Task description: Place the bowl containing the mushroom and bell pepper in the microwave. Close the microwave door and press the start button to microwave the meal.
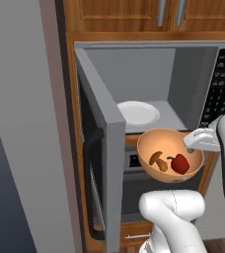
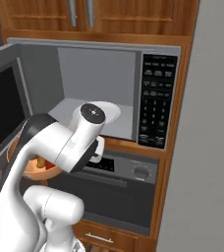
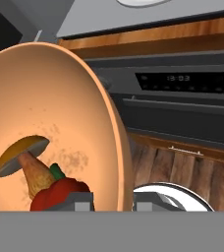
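The orange-tan bowl (image 1: 159, 143) hangs in the air just below and in front of the open microwave (image 1: 134, 69). Inside the bowl lie the brown mushroom (image 1: 158, 160) and the red bell pepper (image 1: 179, 163). My gripper (image 1: 190, 144) is shut on the bowl's right rim. In the hand view the gripper (image 3: 115, 203) straddles the rim of the bowl (image 3: 50, 98), with the mushroom (image 3: 23, 157) and bell pepper (image 3: 60, 192) close by. The microwave door (image 1: 102, 148) stands swung out to the left. From the right base view, my arm hides most of the bowl (image 2: 33, 171).
A white turntable plate (image 1: 137, 112) lies on the microwave floor. The black keypad (image 2: 155, 101) is on the microwave's right side. A grey oven (image 2: 119, 182) with a display (image 3: 182, 78) sits below. Wooden cabinets (image 1: 134, 15) are above, a grey wall (image 1: 16, 123) to the left.
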Controlling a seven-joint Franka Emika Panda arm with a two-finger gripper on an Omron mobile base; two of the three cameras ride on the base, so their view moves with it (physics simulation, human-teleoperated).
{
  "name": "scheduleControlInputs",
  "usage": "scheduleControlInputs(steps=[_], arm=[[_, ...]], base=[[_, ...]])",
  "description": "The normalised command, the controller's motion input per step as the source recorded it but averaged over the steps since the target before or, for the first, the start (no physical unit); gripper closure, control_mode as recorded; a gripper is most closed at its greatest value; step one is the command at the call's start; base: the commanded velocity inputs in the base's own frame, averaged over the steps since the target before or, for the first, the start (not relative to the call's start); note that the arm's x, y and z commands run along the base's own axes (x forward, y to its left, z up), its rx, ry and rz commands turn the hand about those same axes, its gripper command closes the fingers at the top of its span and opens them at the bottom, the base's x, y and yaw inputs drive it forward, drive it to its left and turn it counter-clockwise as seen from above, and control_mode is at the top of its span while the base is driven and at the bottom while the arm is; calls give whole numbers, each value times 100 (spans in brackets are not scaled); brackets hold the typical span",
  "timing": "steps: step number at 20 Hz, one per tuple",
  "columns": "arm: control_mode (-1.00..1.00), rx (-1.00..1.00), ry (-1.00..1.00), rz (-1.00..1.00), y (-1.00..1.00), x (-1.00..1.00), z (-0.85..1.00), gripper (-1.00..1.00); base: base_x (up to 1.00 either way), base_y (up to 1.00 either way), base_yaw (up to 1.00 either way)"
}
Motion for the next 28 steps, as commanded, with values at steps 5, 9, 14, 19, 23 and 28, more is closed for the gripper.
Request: scheduleControlInputs(steps=[5, 9, 14, 19, 23, 28], arm=[[100, 0, 0, 0, 0, 0, 0, 100], [100, 0, 0, 0, 0, 0, 0, 100], [100, 0, 0, 0, 0, 0, 0, 100], [100, 0, 0, 0, 0, 0, 0, 100], [-100, 3, 0, 0, -36, 35, 0, 100], [-100, 4, -3, -4, -30, 61, 0, 100]], base=[[-15, -31, 18], [-29, -14, 16], [-41, -10, 14], [-6, -21, 5], [4, -11, 0], [0, 0, 0]])
